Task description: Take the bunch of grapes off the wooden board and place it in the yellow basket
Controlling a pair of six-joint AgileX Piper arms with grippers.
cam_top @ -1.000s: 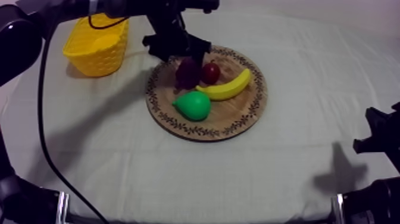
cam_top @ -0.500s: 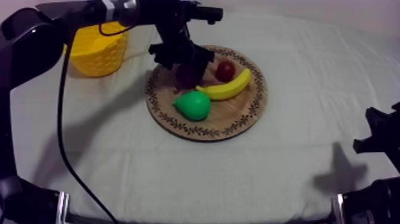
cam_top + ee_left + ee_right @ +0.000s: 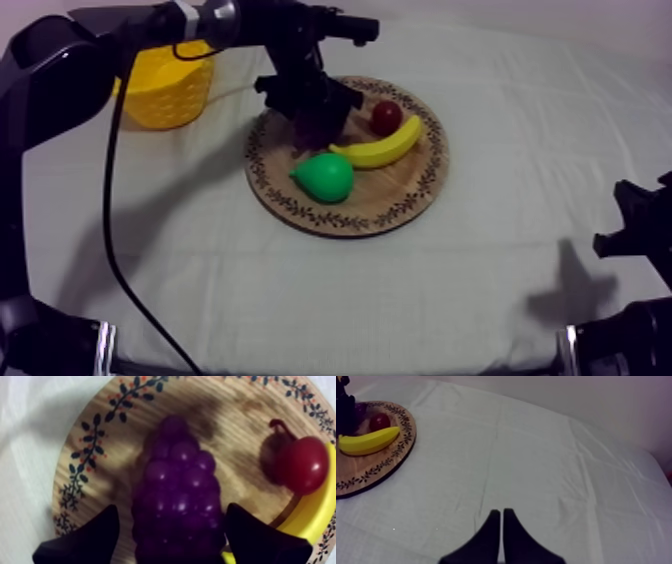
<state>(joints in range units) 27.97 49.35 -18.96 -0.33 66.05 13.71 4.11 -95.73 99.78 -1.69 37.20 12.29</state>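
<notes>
The dark purple bunch of grapes [image 3: 180, 491] lies on the round wooden board [image 3: 400, 205], toward its back left. My left gripper [image 3: 317, 115] hangs right over the bunch and covers most of it in the top view. In the left wrist view my left gripper [image 3: 171, 508] is open, with one black finger [image 3: 85, 538] on each side of the grapes and thin gaps between. My right gripper [image 3: 501, 513] is shut on nothing and rests low at the table's right side [image 3: 640, 235].
A small red fruit [image 3: 387, 117], a banana [image 3: 380, 148] and a green pear [image 3: 325, 176] share the board close to the grapes. The yellow basket [image 3: 165, 85] stands at the back left, partly behind my left arm.
My left gripper has come down and a little to the right over the grapes, which it now covers. The small red fruit has shifted to the right. The right arm has not moved.
</notes>
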